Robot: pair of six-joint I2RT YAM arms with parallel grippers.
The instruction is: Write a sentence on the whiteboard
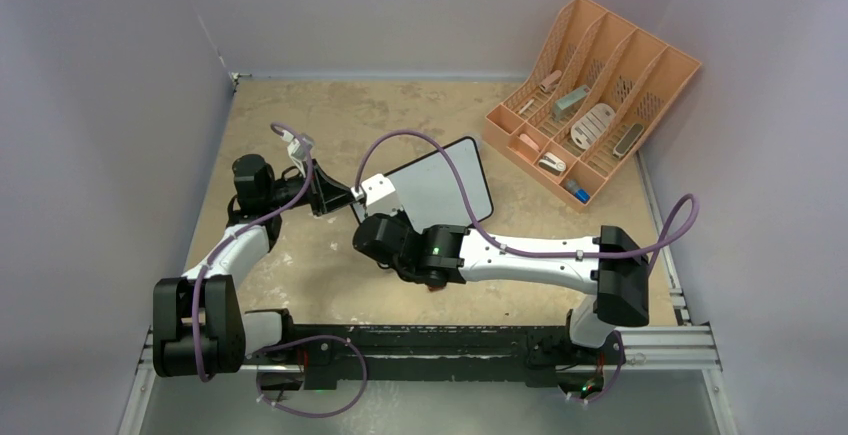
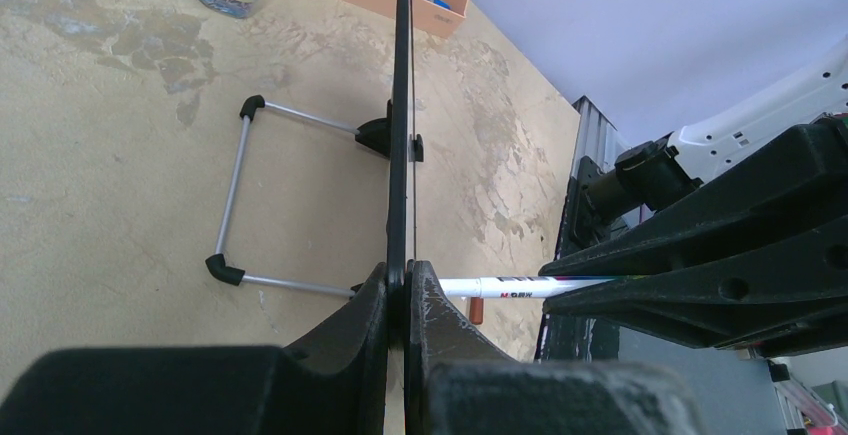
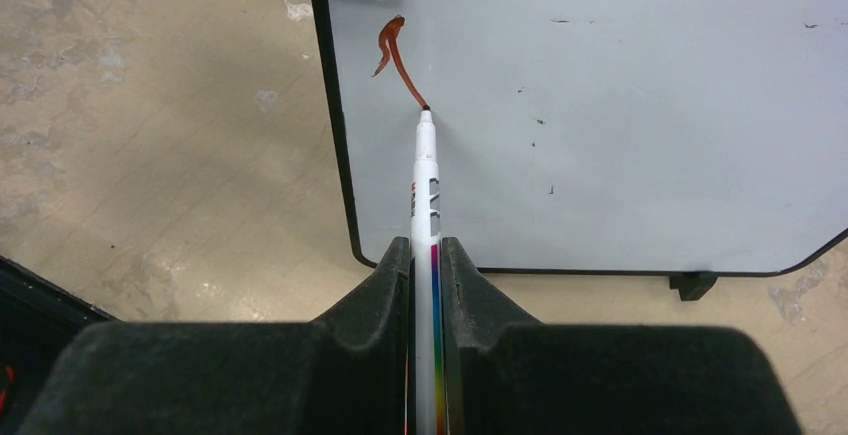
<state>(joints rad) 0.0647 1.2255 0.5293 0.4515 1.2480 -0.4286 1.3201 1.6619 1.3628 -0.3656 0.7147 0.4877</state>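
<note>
**Whiteboard [image 1: 428, 195] upright near the middle of the table [image 1: 300, 115], with one red stroke [image 3: 395, 55] on it.**

The stroke sits close to the board's left frame, and the tip of the marker [image 3: 425, 185] touches the surface at the stroke's lower end. The right hand [image 3: 427, 255] is clamped on the marker barrel, and the left hand [image 2: 405, 295] is pinched shut on the board's left edge. The board's wire stand [image 2: 235, 205] props it from behind. Too much pressure from the tip could tilt the board back or twist it in that single-edge pinch, which would smear the letters. The marker could also slide in its grip. Drifting left would run the tip onto the frame.
</note>
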